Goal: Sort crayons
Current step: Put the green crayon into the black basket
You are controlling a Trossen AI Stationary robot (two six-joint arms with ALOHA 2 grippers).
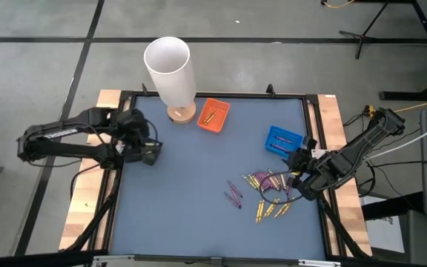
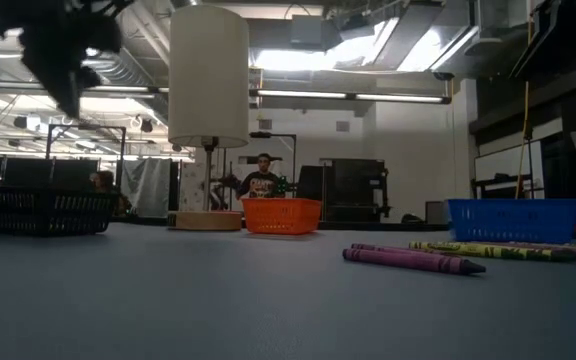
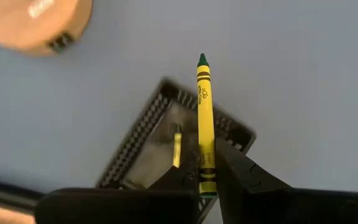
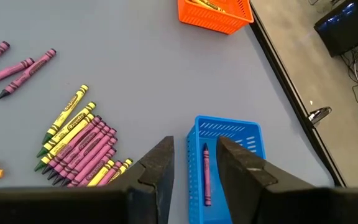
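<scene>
My left gripper (image 1: 152, 153) hangs at the table's left edge, shut on a yellow-wrapped crayon with a green tip (image 3: 203, 106). Below it stands a black tray (image 3: 138, 146) with one yellow crayon (image 3: 176, 149) lying in it. My right gripper (image 4: 196, 168) stands open above the blue tray (image 1: 283, 139), where a purple crayon (image 4: 206, 177) lies. Loose yellow and purple crayons (image 1: 269, 185) lie in a heap on the mat near the right arm. A few purple ones (image 1: 233, 194) lie apart. The orange tray (image 1: 213, 115) holds yellow crayons. My left gripper pinches the crayon near its blunt end (image 3: 207, 177) between its two fingers. The crayon lies along the fingers and sticks out past them, tip first. It is lifted clear, above the black tray.
A tall white cylinder on a round wooden base (image 1: 170, 70) stands at the table's far edge, left of the orange tray. The mat's middle (image 1: 191, 185) is bare. A person (image 2: 261, 180) shows in the room beyond the table.
</scene>
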